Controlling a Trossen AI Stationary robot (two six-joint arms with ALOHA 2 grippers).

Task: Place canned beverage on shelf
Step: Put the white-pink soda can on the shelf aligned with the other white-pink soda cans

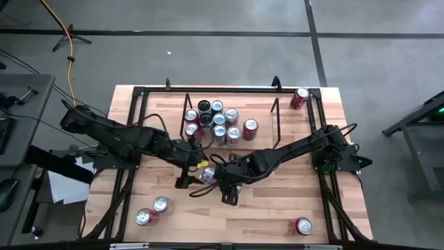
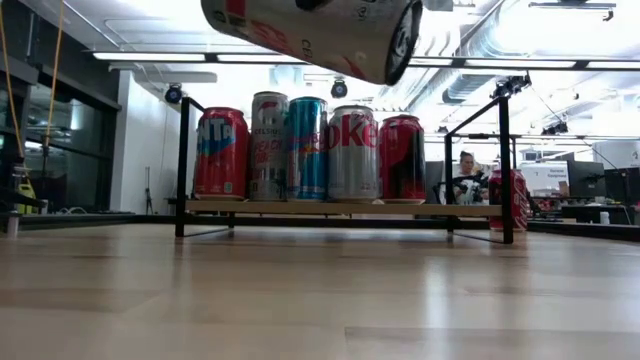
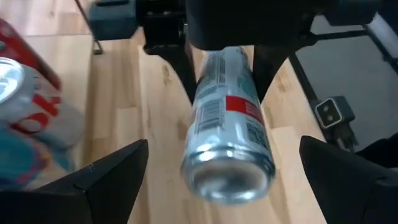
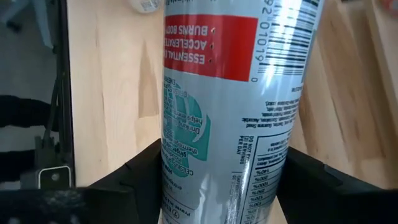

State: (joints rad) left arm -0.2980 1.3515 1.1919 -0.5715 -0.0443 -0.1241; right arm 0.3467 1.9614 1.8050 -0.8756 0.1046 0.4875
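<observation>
A slim silver can with a red label (image 1: 208,173) hangs clear of the table's middle, lying nearly level; it shows at the top of the low view (image 2: 310,35). My right gripper (image 4: 227,180) is shut on it. My left gripper (image 3: 224,149) is open, with its fingers on either side of the can's free end (image 3: 229,171) and apart from it. The shelf (image 1: 275,118), a low rack of thin black rods, stands at the far middle with several upright cans (image 2: 327,150) on its flat top. My right gripper pinches the silver can's round body (image 4: 186,155) between its two fingers (image 3: 180,68), which lie across the can, back from the end that faces the left gripper. It comes from the table's right side. The can is lifted clear of the table, lying nearly level.
Two cans (image 1: 152,210) lie on the table near the left front and one red can (image 1: 303,226) at the right front. Another red can (image 1: 300,97) stands at the far right corner. A black rail frame (image 1: 132,125) edges the wooden table.
</observation>
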